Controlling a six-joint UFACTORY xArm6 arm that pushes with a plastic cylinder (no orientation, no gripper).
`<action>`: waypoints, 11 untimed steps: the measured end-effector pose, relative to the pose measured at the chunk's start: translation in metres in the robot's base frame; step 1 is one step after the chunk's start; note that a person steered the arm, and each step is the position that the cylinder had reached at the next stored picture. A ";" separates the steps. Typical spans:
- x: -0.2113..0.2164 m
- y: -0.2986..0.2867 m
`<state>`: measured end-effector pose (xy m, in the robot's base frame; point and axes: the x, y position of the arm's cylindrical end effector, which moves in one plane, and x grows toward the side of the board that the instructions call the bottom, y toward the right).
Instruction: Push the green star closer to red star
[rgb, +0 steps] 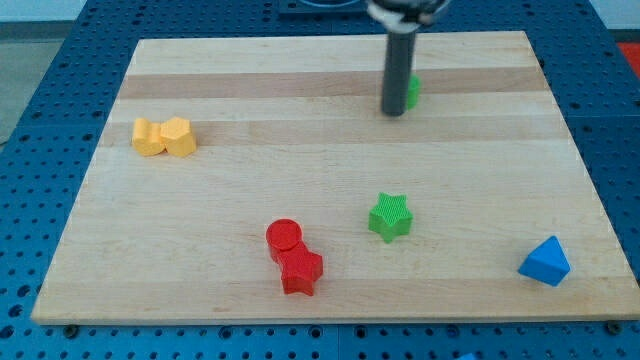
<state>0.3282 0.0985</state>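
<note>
The green star (390, 217) lies on the wooden board, right of centre and toward the view's bottom. The red star (301, 271) lies lower and to the left of it, near the board's bottom edge, with a clear gap between them. A red cylinder (284, 237) touches the red star's upper left. My tip (394, 111) rests near the view's top, well above the green star and far from it. It stands against a small green block (412, 91), mostly hidden behind the rod.
Two yellow blocks (164, 137) sit together at the view's left. A blue triangular block (545, 262) lies at the bottom right near the board's edge (320, 321). Blue perforated table surrounds the board.
</note>
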 end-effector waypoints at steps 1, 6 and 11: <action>-0.038 0.045; 0.040 0.074; 0.089 -0.001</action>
<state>0.4171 0.0979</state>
